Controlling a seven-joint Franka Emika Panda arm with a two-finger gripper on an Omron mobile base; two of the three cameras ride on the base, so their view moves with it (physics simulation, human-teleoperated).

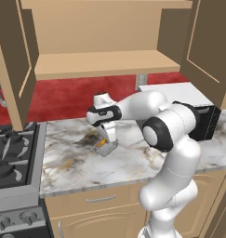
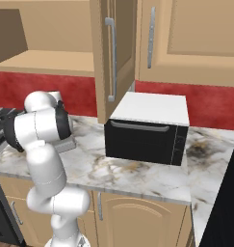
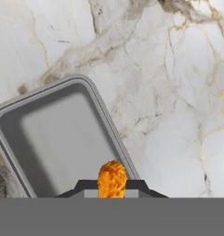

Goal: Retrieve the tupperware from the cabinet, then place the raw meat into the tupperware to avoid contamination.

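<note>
The tupperware [image 3: 62, 138], a shallow translucent grey tray, lies flat on the marble counter [image 3: 178, 92] and has nothing inside. My gripper [image 3: 112, 188] is shut on the raw meat [image 3: 112, 177], a small orange-red piece pinched between the dark fingertips just above the tray's near rim. From the left base view the gripper [image 1: 105, 139] points down over the tupperware [image 1: 107, 148], with the orange meat [image 1: 101, 143] at its tip. The cabinet [image 1: 105, 62] above stands with both doors open and its wooden shelf bare.
A black microwave with a white top [image 1: 198, 111] stands on the counter right of the arm. A gas stove [image 1: 12, 148] borders the counter on the left. The open cabinet door [image 2: 113, 58] hangs over the microwave [image 2: 147, 130].
</note>
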